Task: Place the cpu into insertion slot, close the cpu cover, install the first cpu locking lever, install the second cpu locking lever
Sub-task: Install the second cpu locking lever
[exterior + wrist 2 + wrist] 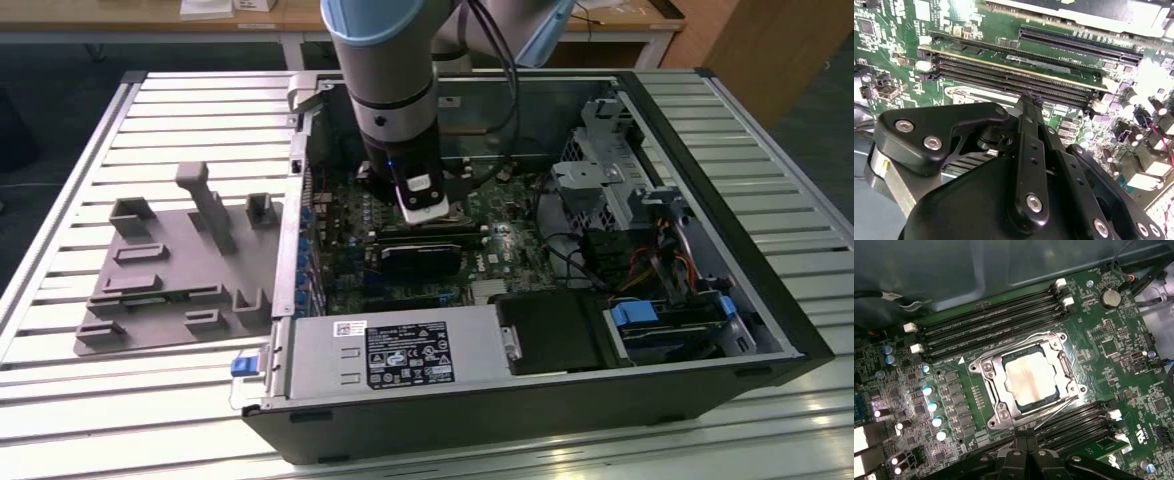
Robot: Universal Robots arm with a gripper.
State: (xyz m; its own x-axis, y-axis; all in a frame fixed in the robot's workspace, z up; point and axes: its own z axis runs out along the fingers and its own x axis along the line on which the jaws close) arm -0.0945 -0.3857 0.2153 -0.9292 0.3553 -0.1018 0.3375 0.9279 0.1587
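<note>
Inside the socket on the green motherboard (pixel 1134 390), the cpu (pixel 1030 375) is lying flat, its dull silvery top showing through the cpu cover (pixel 1026 377), a thin metal frame already lying down around it. One wire locking lever (pixel 1054 415) is angling up, apparently unlatched. Close by, the gripper (pixel 1023 440) is hovering, its black fingers pressed together, gripping nothing.

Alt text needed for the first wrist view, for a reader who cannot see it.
A silvery cpu sits in the motherboard socket with the metal cpu cover closed around it. One thin locking lever angles away from the socket toward the black pincer nearby. Memory slots flank the socket on the green motherboard.
</note>
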